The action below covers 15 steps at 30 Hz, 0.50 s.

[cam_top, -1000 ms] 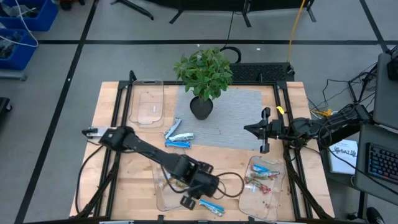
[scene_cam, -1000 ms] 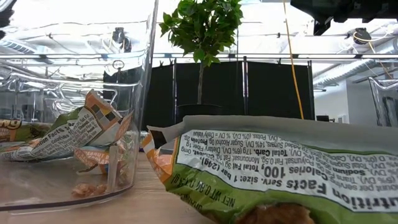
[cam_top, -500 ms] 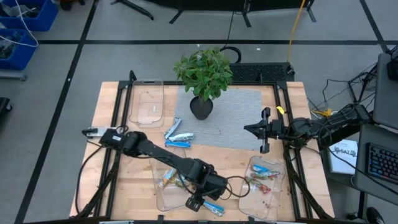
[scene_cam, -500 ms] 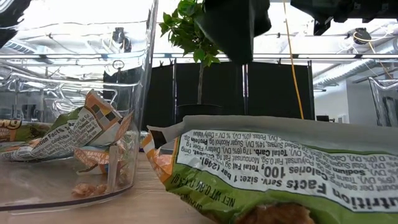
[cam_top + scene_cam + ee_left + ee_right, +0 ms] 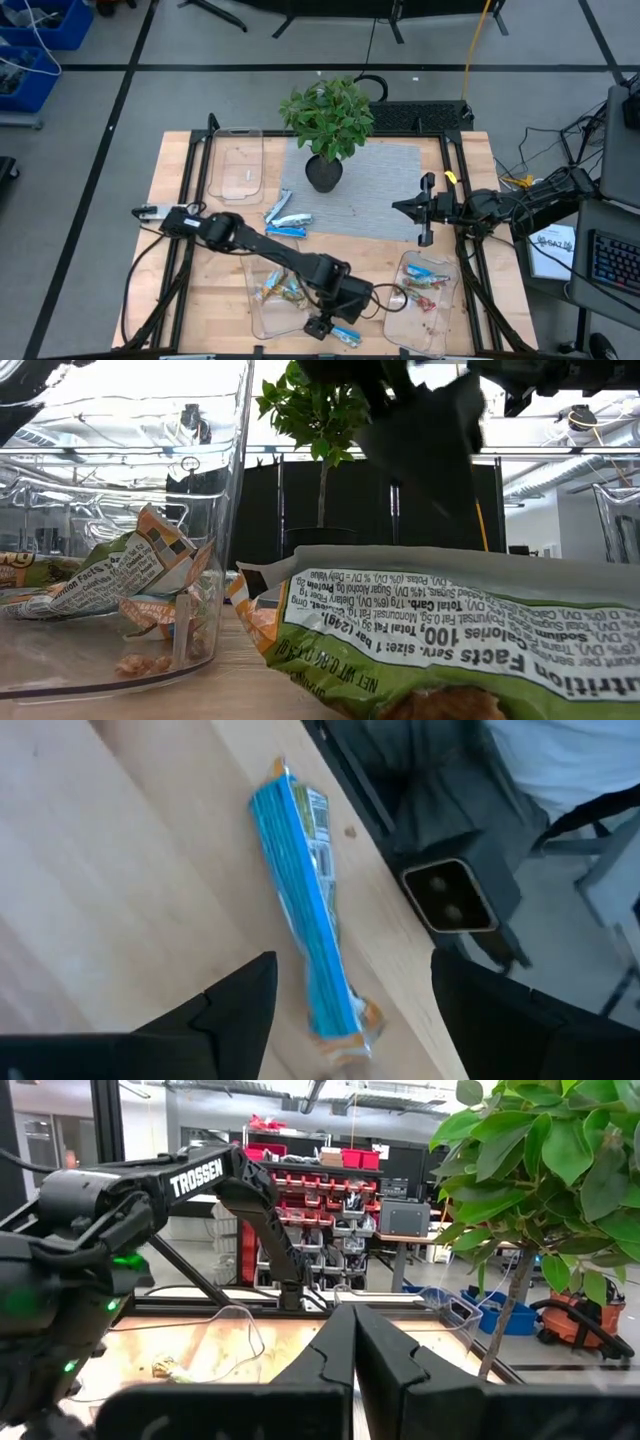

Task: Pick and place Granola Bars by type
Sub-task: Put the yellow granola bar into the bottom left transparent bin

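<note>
Lying near the table's front edge, a blue-white bar (image 5: 305, 900) has a bright blue wrapper with a small printed panel on one side and a crimped end showing a touch of orange. The left gripper (image 5: 322, 327) hangs right above it with its fingers (image 5: 235, 1010) spread apart, one on each side of the bar, not touching it.

More blue-white bars (image 5: 285, 222) lie loose at the grey mat's front-left corner, partly on the mat, close to the potted plant (image 5: 328, 120). The front-left clear tray (image 5: 258, 318) holds green-yellow-orange bars (image 5: 277, 289), and the front-right clear tray (image 5: 436, 335) holds a mix of wrappers, some blue and perhaps some red-blue, though they are too small to sort with confidence. In the low view a green wrapper (image 5: 450, 640) fills the foreground.

Compared with a second ago, the left arm has reached farther toward the front edge, its gripper moving from over the left tray's corner to above the lone blue bar; the bars themselves have not shifted. The right gripper (image 5: 424, 209) waits over the mat's right edge, fingers pressed together.
</note>
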### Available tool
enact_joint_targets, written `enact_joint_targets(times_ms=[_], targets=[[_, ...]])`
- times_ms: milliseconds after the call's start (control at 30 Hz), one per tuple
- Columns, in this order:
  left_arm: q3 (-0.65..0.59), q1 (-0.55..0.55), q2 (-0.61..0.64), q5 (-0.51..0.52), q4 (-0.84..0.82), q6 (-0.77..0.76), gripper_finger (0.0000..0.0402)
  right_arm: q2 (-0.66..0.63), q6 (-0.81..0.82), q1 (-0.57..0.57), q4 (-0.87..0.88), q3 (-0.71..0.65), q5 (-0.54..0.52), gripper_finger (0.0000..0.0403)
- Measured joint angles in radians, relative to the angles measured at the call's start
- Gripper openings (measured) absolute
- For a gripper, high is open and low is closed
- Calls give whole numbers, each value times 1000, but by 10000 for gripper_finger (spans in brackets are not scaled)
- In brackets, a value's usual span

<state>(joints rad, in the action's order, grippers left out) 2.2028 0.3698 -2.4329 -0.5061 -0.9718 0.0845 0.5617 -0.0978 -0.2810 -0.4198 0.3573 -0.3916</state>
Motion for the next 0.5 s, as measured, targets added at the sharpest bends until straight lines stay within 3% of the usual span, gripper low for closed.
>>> enact_joint_targets(times_ms=[500], targets=[[0, -35, -70, -80, -19, 46, 266, 2, 7, 0, 6, 0, 0, 0]])
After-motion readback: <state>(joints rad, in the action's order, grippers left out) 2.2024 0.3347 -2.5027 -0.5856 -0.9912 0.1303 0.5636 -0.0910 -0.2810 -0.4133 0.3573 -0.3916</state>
